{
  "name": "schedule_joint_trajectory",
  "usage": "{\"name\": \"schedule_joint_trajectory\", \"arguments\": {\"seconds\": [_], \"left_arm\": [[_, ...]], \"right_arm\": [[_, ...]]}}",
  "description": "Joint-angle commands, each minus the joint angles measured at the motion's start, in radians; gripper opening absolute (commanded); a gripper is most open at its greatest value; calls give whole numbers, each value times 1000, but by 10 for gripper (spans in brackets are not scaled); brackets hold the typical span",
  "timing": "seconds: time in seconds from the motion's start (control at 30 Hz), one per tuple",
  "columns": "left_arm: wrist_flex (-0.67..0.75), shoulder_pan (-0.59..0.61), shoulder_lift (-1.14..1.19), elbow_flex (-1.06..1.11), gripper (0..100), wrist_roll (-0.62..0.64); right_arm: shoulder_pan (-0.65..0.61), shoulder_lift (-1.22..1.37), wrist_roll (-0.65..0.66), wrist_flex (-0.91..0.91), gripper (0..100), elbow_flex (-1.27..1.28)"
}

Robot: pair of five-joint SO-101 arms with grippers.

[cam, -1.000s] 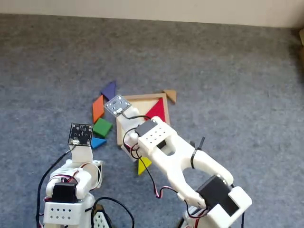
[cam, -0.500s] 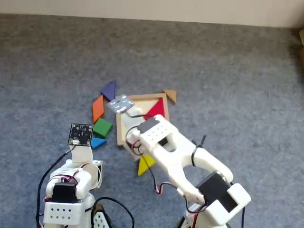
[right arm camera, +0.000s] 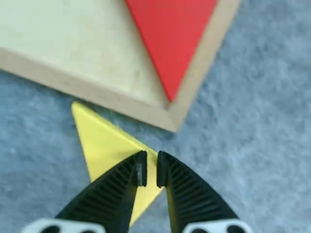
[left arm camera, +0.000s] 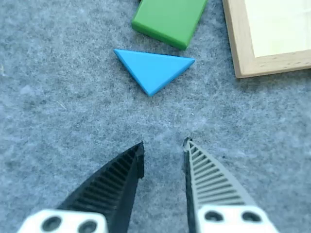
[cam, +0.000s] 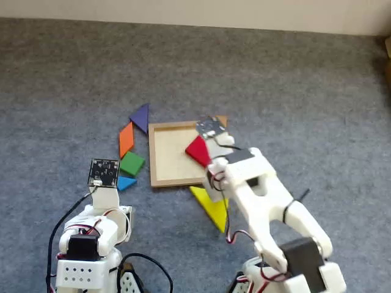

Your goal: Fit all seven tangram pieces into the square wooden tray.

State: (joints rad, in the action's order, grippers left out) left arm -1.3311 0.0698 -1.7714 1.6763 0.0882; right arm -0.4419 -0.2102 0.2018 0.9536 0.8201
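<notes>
One yellow triangle [right arm camera: 104, 145] lies flat just under the right gripper [right arm camera: 148, 170], whose tips are pinched nearly together on it; the tray [right arm camera: 58, 77] lies just ahead, so the right arm is nearer.

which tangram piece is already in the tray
The red triangle: it alone lies inside the square wooden tray; the other visible pieces sit outside on the grey carpet.

One tray [cam: 171, 182], two arms [cam: 263, 201] — perhaps seven tangram pieces [cam: 131, 163]
</notes>
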Motion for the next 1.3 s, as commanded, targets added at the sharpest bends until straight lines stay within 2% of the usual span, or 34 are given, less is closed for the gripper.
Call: {"name": "schedule_joint_trajectory", "arguments": {"seconds": [0.0,0.27,0.37,0.57,0.63,0.83,1.07,1.27], "left_arm": [[-6,15,-44,19,142,6],[-6,15,-44,19,142,6],[-6,15,-44,19,142,6],[-6,15,-44,19,142,6],[-6,15,-44,19,142,6],[-6,15,-44,19,142,6],[-6,15,-44,19,142,6],[-6,15,-44,19,142,6]], "right_arm": [[70,-99,63,13,55,77],[120,-366,101,74,59,124],[110,-429,46,159,78,113],[-2,-383,-95,188,317,58],[-54,-338,-127,182,368,54],[-163,-168,-206,33,375,58],[-170,22,-203,12,375,48],[-171,59,-203,-33,375,48]]}}
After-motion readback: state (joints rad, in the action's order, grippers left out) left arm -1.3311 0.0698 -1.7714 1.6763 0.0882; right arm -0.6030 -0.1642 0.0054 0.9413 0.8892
